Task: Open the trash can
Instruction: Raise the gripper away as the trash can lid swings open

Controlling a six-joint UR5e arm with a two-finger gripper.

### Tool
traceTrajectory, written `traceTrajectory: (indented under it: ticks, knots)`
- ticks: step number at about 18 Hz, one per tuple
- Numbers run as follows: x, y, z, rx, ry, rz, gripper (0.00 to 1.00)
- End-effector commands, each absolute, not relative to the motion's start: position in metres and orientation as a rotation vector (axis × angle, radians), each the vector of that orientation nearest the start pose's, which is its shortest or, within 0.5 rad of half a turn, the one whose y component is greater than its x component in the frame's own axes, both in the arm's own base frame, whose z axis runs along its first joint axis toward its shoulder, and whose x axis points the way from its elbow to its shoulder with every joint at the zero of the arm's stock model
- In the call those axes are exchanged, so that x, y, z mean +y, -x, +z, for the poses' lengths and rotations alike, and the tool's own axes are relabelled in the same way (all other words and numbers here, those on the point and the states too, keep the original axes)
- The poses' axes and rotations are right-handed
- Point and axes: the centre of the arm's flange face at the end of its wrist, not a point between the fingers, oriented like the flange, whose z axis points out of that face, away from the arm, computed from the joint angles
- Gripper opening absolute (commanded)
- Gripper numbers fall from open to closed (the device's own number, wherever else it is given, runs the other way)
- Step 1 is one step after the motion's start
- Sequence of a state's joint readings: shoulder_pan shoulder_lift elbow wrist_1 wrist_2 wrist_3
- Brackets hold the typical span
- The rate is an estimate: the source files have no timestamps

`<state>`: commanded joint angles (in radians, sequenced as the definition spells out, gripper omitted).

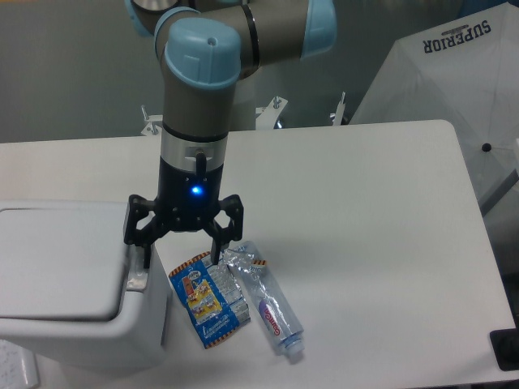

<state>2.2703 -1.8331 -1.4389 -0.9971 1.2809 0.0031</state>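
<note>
One trash can (69, 279), one pincer (180, 253).

The place looked like a robotics lab. A robot arm (212, 73) stood over a plain white table (365, 211) before a bare grey wall (73, 65), and a white photo umbrella (454, 81) with the print SUPERIOR stood beside the table.

Grey arm (195, 105), light-blue joint caps, black gripper (182, 243), glowing blue LED.
</note>
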Motion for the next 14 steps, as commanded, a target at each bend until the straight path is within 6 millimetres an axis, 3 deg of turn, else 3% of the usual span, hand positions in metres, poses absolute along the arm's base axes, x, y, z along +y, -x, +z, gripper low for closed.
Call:
traceTrajectory:
  ticks: [3,6,8,10,14]
  knots:
    - [0.587,0.284,0.481,-0.817,2.495,-0.138,1.0]
    - [0.59,0.287,0.509,-0.789,2.455,-0.11,1.0]
    - [0.586,0.294,0.517,-0.788,2.439,-0.087,1.0]
    - [0.567,0.329,0.528,-0.829,2.392,-0.003,1.0]
    - [0.527,0.392,0.529,-0.85,2.399,0.215,1.0]
